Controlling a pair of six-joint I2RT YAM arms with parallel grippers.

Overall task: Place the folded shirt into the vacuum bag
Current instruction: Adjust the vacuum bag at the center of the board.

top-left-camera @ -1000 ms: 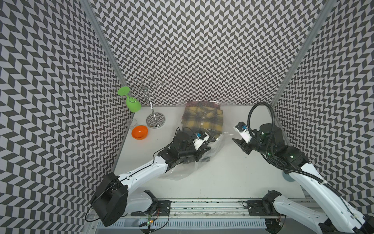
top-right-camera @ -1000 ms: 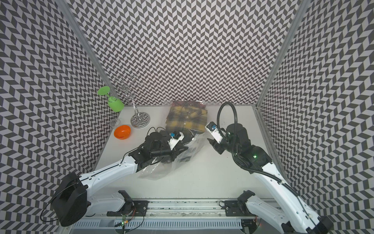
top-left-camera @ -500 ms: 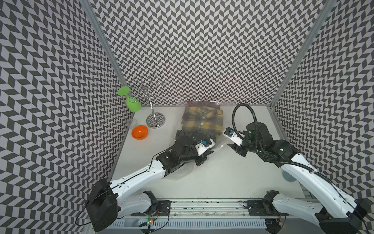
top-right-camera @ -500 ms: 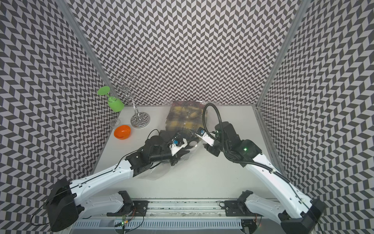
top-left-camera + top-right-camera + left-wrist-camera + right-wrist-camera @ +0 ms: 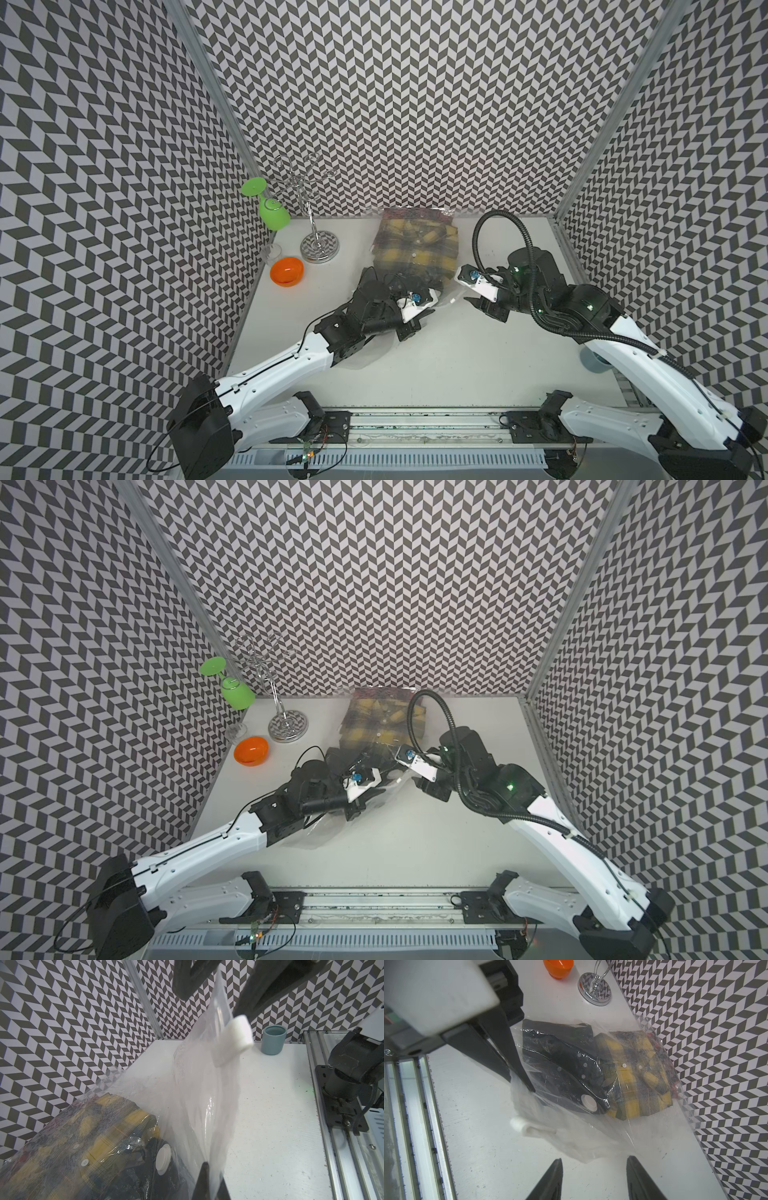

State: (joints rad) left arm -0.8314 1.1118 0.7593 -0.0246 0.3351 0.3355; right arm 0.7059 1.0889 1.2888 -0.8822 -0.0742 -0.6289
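The vacuum bag (image 5: 591,1136) lay on the table (image 5: 477,1126), holding the folded plaid shirt (image 5: 639,1076) at its far end and a dark garment (image 5: 560,1059) beneath the white valve cap (image 5: 588,1102). The left gripper (image 5: 525,1082) was clamped on the bag's raised mouth edge; the right gripper (image 5: 595,1158) stood open beside it, holding nothing.

I count two grippers: left gripper (image 5: 521,1084), right gripper (image 5: 593,1159). One vacuum bag (image 5: 612,1136), two shirts in it: yellow plaid shirt (image 5: 639,1084), dark shirt (image 5: 560,1059). One white valve cap (image 5: 588,1102). Far left: one orange bowl (image 5: 286,271), one green glass (image 5: 274,214), one chrome rack (image 5: 319,247). Near right: one blue-grey cup (image 5: 274,1040).
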